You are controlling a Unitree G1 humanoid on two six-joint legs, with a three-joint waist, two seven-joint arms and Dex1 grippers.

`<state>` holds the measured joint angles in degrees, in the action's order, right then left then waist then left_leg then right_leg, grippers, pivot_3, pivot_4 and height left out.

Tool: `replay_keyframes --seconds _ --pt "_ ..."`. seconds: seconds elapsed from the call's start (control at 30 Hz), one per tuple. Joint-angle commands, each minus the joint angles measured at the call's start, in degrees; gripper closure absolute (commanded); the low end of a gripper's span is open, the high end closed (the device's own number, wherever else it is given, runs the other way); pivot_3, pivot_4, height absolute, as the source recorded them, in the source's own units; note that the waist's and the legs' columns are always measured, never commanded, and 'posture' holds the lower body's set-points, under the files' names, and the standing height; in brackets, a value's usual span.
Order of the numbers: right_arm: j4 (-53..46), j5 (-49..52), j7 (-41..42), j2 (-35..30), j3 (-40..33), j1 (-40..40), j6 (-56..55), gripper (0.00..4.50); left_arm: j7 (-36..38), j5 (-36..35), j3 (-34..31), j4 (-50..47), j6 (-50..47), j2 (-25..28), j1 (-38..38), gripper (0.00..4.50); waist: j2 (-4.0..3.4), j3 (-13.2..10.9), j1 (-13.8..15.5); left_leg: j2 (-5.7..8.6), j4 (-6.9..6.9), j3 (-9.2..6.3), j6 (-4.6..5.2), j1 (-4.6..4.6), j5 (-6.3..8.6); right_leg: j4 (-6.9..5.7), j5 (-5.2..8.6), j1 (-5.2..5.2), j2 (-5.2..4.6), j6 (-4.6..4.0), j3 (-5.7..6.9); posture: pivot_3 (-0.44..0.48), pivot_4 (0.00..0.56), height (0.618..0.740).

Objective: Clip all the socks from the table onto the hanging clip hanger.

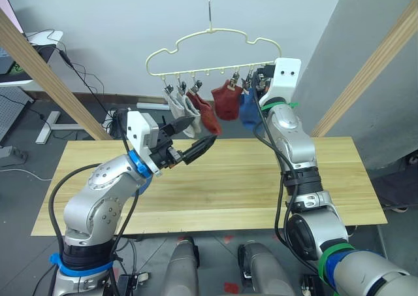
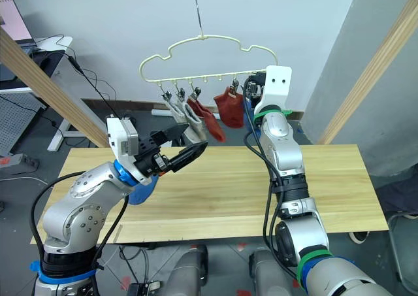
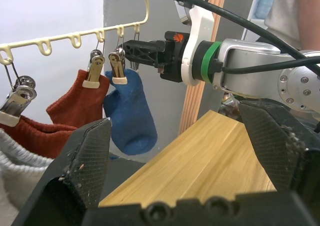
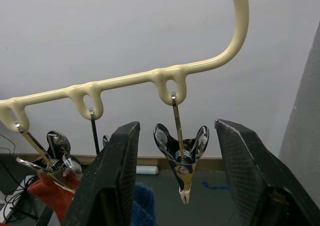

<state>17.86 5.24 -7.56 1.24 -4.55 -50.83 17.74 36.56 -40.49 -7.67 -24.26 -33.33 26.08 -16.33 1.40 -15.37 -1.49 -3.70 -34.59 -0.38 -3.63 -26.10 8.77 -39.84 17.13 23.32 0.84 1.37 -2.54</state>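
Both grippers [image 1: 189, 139] [image 4: 177, 186] gape empty; five socks [image 1: 226, 102] hang clipped on the hanger [image 1: 215, 38].

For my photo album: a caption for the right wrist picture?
Open right gripper flanks the clip hanger's last empty clip.

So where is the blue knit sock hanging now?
In the left eye view, the blue knit sock hangs from the pale-yellow wire clip hanger, right of the rust-red sock, beside the right gripper.

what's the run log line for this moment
right gripper: open around empty end clip | left gripper: open, empty | clip hanger: five socks
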Motion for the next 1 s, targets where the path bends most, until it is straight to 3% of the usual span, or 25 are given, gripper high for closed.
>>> replay_keyframes --seconds 0.03,0.27,0.47,0.6,0.77,1.0 --pt "-0.28 -0.11 -0.10 0.08 -0.40 -2.15 -1.90 2.39 -0.37 -1.06 -0.08 -2.63 0.24 0.03 0.08 0.00 0.00 0.00 0.00 0.00 0.00 0.00 0.00 0.00 0.00 0.00 0.00 0.00 0.00 0.00 0.00 0.083 0.261 0.740" --pt "0.86 0.07 0.29 0.00 -0.50 -2.76 -3.13 4.46 -0.61 -1.17 0.00 -2.76 0.30 0.05 0.38 0.00 0.00 0.00 0.01 0.00 0.01 0.00 0.00 0.00 0.00 0.02 0.00 0.00 0.00 0.00 -0.01 0.083 0.261 0.740" --pt "0.91 -0.02 1.73 -0.77 -0.16 -2.86 -2.92 4.48 -1.10 -1.17 0.08 -3.30 0.28 -0.06 1.40 0.00 -0.01 -0.01 0.03 0.01 0.05 0.01 0.00 0.00 0.00 0.05 0.00 0.00 -0.01 -0.01 -0.01 0.082 0.267 0.740" --pt "-0.85 0.79 7.22 -4.06 0.46 -1.89 0.16 4.48 -3.42 3.20 -1.08 0.62 1.30 1.26 3.84 0.00 -0.02 -0.01 0.03 0.00 0.11 0.02 0.00 0.00 0.00 0.09 -0.01 0.00 -0.01 -0.01 -0.01 0.078 0.275 0.740" --pt "-3.20 1.71 13.81 -9.11 1.20 -0.65 4.52 4.48 -7.43 13.92 -1.46 13.81 5.38 5.00 4.07 0.00 -0.07 -0.08 0.04 -0.01 0.26 0.07 0.00 0.11 0.00 0.12 0.05 0.01 0.00 -0.01 -0.05 0.079 0.284 0.740" --pt "-8.51 2.88 19.81 -13.22 1.67 1.20 10.65 4.48 -5.61 23.49 -0.57 44.26 12.86 9.18 -5.66 0.00 -0.04 -0.22 0.96 -0.02 0.54 0.16 0.00 0.09 0.00 0.39 0.08 0.08 -0.01 0.00 -0.03 0.079 0.300 0.740"
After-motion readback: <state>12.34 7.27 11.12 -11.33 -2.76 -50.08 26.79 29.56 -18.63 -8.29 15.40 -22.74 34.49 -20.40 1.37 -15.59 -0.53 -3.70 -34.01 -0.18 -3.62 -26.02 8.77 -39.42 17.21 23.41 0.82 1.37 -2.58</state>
